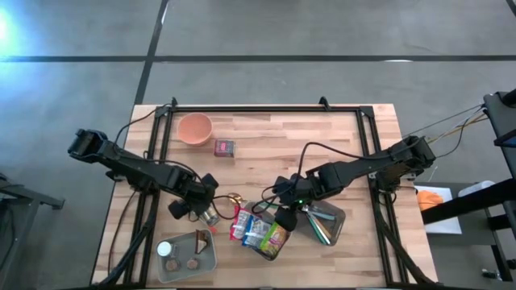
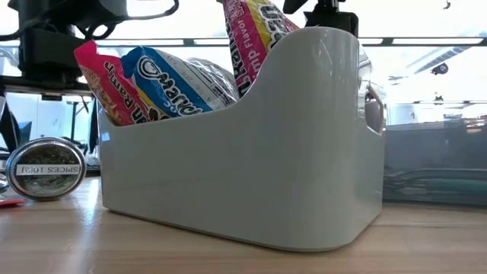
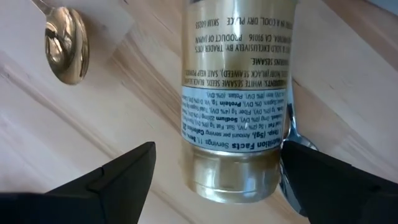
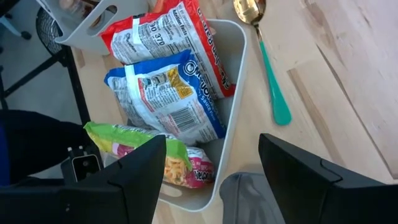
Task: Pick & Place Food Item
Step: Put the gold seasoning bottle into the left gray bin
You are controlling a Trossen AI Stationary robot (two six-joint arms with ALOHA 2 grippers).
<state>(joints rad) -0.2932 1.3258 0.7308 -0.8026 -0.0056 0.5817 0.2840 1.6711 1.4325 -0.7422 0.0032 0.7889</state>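
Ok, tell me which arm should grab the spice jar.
Left. Its gripper already straddles the spice jar, jaws open on either side. The right gripper hangs over the white bin of snack packets, farther from the jar.

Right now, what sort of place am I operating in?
Probably a lab or workshop test bench, not a kitchen: a butcher-block table on a metal frame stands on a bare concrete floor, with staged ramen packets in a white bin.

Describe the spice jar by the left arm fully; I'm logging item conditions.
The spice jar lies on its side on the wooden table, between the open left claw fingers, untouched. Gold lid, gold-tinted body, light-blue nutrition label listing sesame seeds. A gold spoon lies nearby, apart.
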